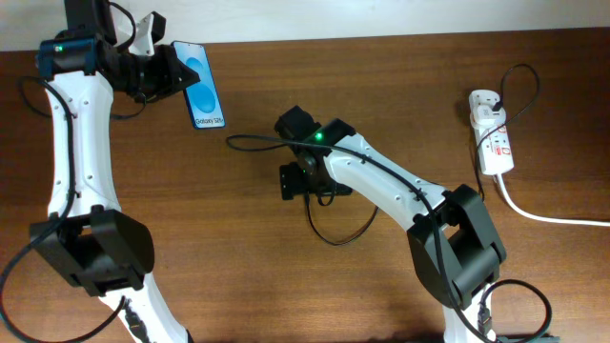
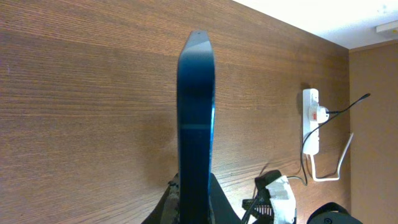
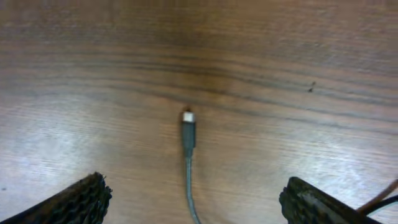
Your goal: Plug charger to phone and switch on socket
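Right gripper (image 3: 196, 186) hangs spread wide over the charger (image 3: 188, 127), whose small plug lies flat on the table (image 3: 311, 50) between the two fingers (image 3: 74, 199), untouched, well left of the socket (image 1: 491, 133). Left gripper (image 1: 162, 71) is clenched on the phone (image 1: 198, 86), holding it farther left of the socket again, apparently raised off the wood. The step in hand looks like picking up the plug. Next, the open fingers should drop and close squarely on the plug body, then carry it to the phone's port, which I cannot make out. Switching on the socket would come after.
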Motion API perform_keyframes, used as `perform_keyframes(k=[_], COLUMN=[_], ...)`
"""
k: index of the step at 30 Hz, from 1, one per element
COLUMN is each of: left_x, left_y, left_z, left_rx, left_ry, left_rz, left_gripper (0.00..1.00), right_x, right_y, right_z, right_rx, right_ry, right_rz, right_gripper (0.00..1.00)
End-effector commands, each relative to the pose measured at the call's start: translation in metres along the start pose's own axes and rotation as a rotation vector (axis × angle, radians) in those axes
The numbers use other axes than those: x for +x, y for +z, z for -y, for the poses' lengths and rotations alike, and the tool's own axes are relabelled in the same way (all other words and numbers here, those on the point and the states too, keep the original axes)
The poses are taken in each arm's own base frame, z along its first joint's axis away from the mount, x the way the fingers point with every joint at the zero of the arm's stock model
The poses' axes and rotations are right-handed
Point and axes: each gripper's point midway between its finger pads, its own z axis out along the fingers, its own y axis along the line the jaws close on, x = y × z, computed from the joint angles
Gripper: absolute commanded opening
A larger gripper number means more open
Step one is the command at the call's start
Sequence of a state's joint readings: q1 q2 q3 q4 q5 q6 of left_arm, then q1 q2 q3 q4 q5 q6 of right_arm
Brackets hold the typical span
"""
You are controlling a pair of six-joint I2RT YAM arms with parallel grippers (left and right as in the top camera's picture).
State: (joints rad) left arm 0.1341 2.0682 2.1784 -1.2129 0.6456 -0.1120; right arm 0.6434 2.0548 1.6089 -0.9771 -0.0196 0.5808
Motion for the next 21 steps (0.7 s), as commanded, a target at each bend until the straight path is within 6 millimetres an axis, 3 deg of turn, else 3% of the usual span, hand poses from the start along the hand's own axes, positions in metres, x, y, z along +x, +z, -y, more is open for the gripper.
perform_keyframes(k=[1, 4, 9, 15, 21], left_x=[-0.006, -0.006, -0.006, -0.005, -0.005], left_y=[-0.011, -0.011, -0.011, -0.011, -0.011], left_z=[0.007, 0.007, 0.007, 0.007, 0.007], left_rx=[0.012, 0.012, 0.012, 0.012, 0.012], left_ry=[0.029, 0.029, 0.029, 0.028, 0.028], left_rz=[0.03, 0.03, 0.03, 0.03, 0.03], left_gripper=[0.0, 0.0, 0.0, 0.0, 0.0], right_x=[0.008, 0.013, 0.026, 0.012, 0.014], right_y=[0.016, 0.022, 0.038, 0.031, 0.052], right_z=[0.014, 0.016, -0.001, -0.002, -0.001], right_rx=[0.072, 0.075, 0.021, 0.039, 0.079], right_ry=[0.0, 0.022, -0.025, -0.038, -0.037], right_rz=[-0.013, -0.023, -0.091, -0.06, -0.067], right_gripper=[0.72, 0.69, 0.66, 0.62, 0.53])
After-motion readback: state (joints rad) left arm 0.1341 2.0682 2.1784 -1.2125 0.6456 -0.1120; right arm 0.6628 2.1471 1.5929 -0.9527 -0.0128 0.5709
